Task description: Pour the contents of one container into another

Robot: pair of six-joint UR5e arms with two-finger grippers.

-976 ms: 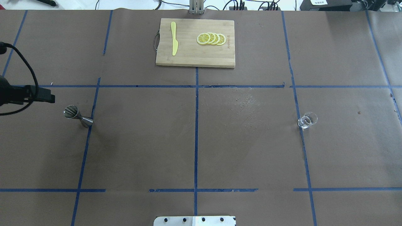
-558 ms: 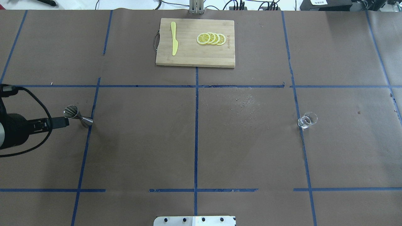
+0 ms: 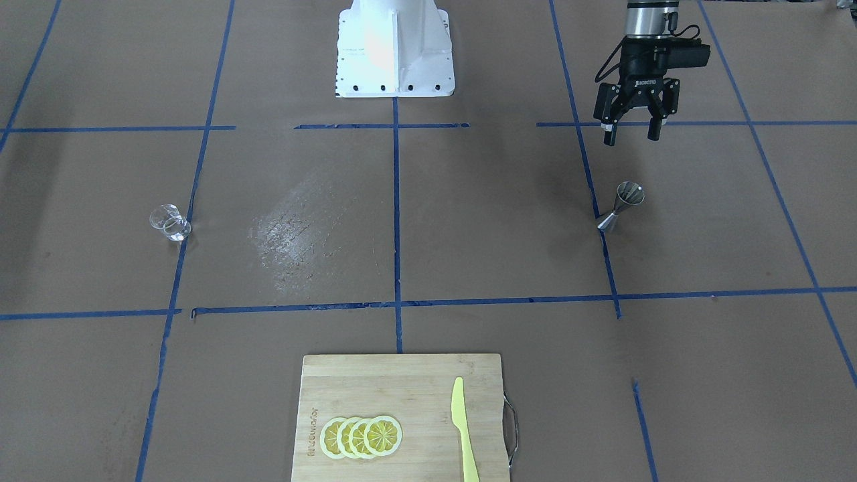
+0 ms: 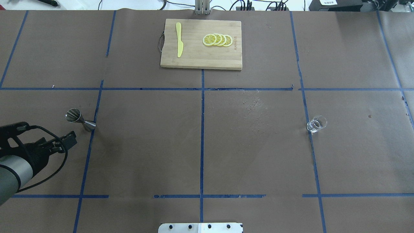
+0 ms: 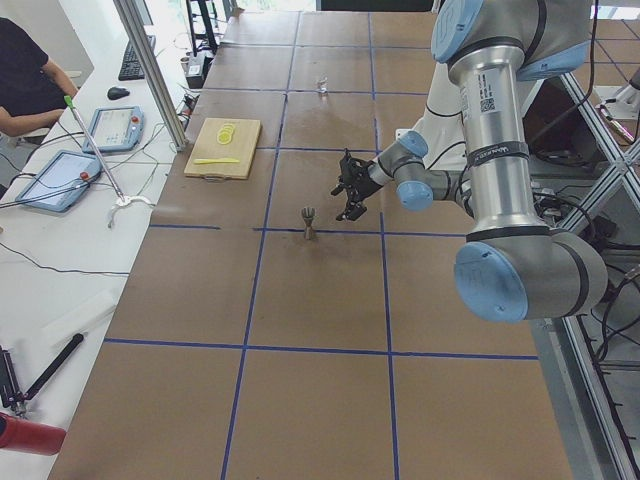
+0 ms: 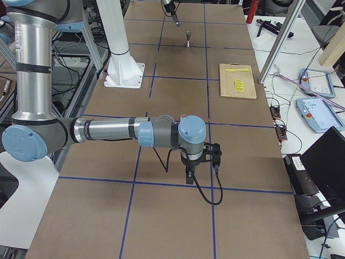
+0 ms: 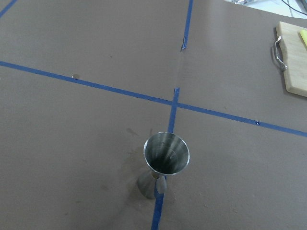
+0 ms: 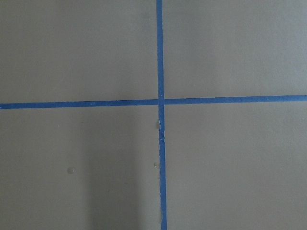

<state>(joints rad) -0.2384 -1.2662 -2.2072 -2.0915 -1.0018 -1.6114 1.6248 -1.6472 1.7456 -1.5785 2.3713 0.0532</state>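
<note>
near the upright jigger (image 3: 621,207), left claw (image 3: 629,137) spread wide, empty, right claw (image 6: 190,175) unclear

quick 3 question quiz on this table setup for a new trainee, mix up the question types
1. True or false: the left gripper has its jaws shut on the metal cup.
2. What lies on the cutting board along with the lemon slices? A) a fork B) a yellow knife C) a spoon
3. Fill in: seen from overhead, the small glass stands on the robot's ____ side of the table.

Key: 1 false, the jaws are open and clear of the cup; 2 B; 3 right.
</note>
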